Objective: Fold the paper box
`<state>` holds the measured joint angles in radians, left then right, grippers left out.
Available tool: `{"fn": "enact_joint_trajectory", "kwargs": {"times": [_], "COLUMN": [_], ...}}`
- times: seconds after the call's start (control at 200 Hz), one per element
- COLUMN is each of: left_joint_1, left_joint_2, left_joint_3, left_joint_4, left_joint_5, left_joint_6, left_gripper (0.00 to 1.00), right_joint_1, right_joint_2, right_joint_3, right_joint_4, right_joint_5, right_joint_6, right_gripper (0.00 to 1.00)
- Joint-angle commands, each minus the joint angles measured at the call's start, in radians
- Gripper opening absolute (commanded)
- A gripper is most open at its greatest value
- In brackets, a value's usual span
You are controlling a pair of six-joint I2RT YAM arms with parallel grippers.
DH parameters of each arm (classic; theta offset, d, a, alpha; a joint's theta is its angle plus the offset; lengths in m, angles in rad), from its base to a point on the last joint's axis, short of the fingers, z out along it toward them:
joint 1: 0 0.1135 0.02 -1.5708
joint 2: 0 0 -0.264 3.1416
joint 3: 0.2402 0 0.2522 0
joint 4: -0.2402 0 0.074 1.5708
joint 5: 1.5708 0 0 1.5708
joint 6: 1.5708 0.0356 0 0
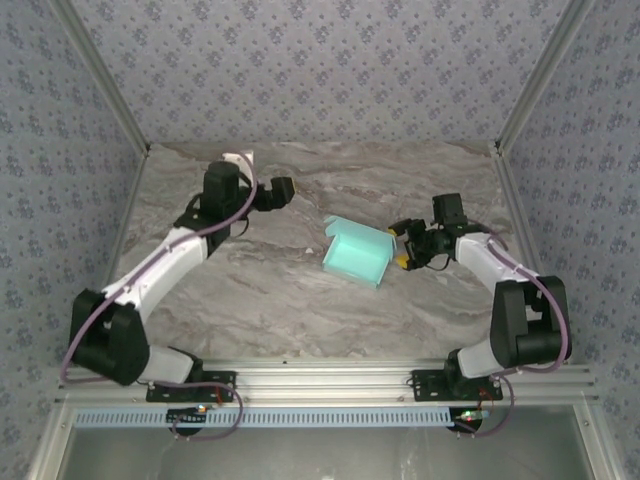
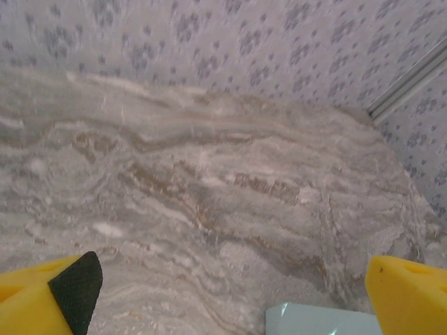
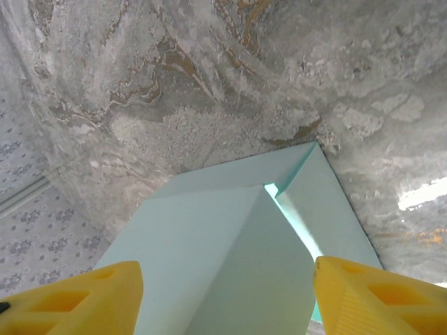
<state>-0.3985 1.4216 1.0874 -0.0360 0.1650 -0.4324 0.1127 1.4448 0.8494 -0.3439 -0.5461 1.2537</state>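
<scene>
**Paper box [image 1: 355, 252] of thin light-turquoise card, partly folded, at the right claw [image 3: 227, 279]**

It sits directly ahead of the right claw, whose yellow fingers [image 3: 84, 300] flank its near end. They are not pinching it. The left claw [image 2: 234, 279] is spread wide and holds nothing, with the box apart from it, ahead and low. Card this thin is probably light, springy and easily creased, so flat panels beside the folds look the best hold. The grey-veined marble-look tabletop [image 1: 300, 310] seems smooth, perhaps slippery. Floral-papered walls [image 1: 320, 60] close it in.
</scene>
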Motion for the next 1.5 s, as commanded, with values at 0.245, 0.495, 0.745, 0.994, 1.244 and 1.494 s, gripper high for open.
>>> {"fn": "enact_joint_trajectory", "kwargs": {"times": [0.245, 0.495, 0.745, 0.994, 1.244, 1.494], "left_joint_1": [0.055, 0.053, 0.013, -0.03, -0.053, -0.087], "left_joint_2": [0.423, 0.513, 0.54, 0.55, 0.541, 0.514], "left_joint_3": [0.294, 0.311, 0.339, 0.342, 0.286, 0.242], "left_joint_4": [-0.366, -0.139, -0.095, -0.121, -0.053, 0.008], "left_joint_5": [0.5, 0.73, 0.807, 0.796, 0.802, 0.809], "left_joint_6": [0.014, -0.271, -0.418, -0.408, -0.458, -0.51], "left_gripper": [0.99, 0.95, 0.95, 0.95, 0.94, 0.93], "right_joint_1": [-0.024, -0.013, 0.014, 0.037, 0.077, 0.11], "right_joint_2": [-0.064, -0.069, -0.078, -0.078, -0.07, -0.037], "right_joint_3": [-0.027, -0.035, -0.039, -0.06, -0.052, -0.03], "right_joint_4": [0.009, 0.059, 0.073, 0.112, 0.143, 0.16], "right_joint_5": [-0.052, -0.054, -0.042, -0.02, 0.013, 0.033], "right_joint_6": [0.136, 0.186, 0.208, 0.242, 0.275, 0.295], "right_gripper": [0.69, 0.67, 0.66, 0.66, 0.65, 0.64]}}
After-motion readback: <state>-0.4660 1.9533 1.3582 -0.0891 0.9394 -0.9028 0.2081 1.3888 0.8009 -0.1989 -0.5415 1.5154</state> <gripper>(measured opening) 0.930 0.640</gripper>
